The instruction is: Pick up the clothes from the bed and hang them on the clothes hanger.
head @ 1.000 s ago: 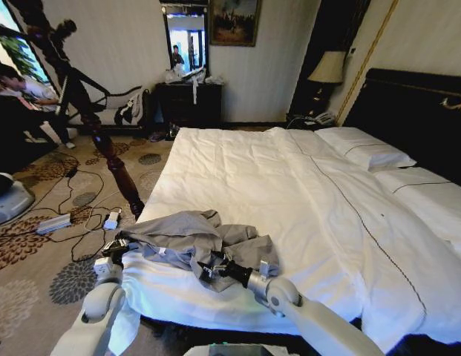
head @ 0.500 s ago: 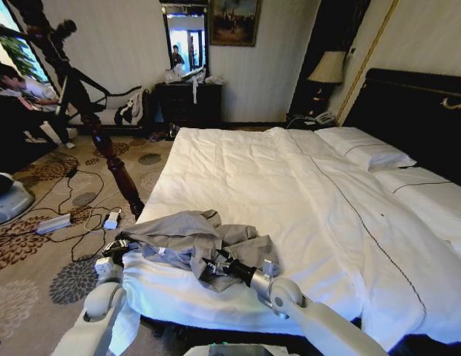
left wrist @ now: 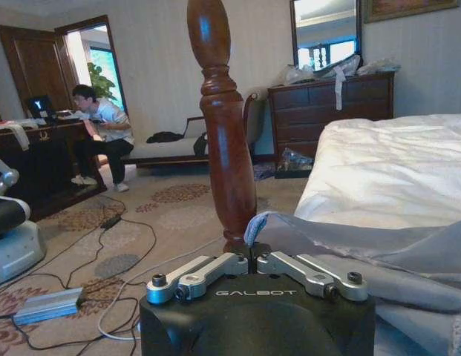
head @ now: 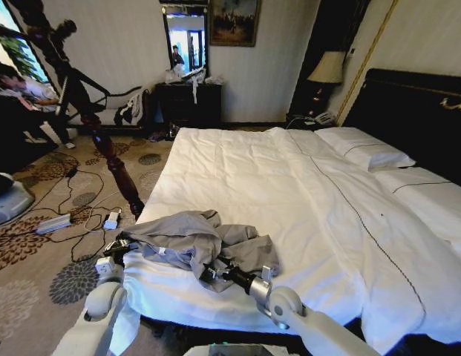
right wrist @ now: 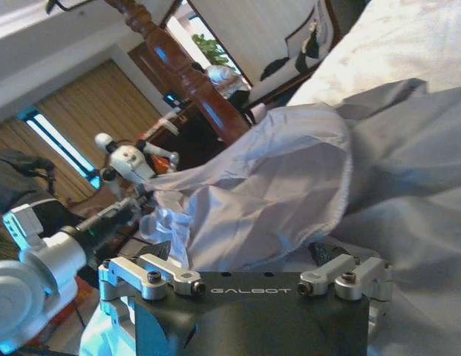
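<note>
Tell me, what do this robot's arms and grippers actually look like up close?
The arms are smooth, rounded, glossy white shells ending in silver metal wrist cuffs. Past each cuff comes a black section. The left gripper and right gripper each have a matte black body lettered GALBOT, with silver metal linkage bars bolted on by dark screws. No loose cables run along them.

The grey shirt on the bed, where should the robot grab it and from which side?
The clothes lie crumpled at the near left corner of the bed. The raised folded ridge along the heap's near edge looks easiest to pinch, coming low from the foot of the bed, where the right gripper sits. The left gripper is at the heap's left end, likely suited to that edge.
</note>
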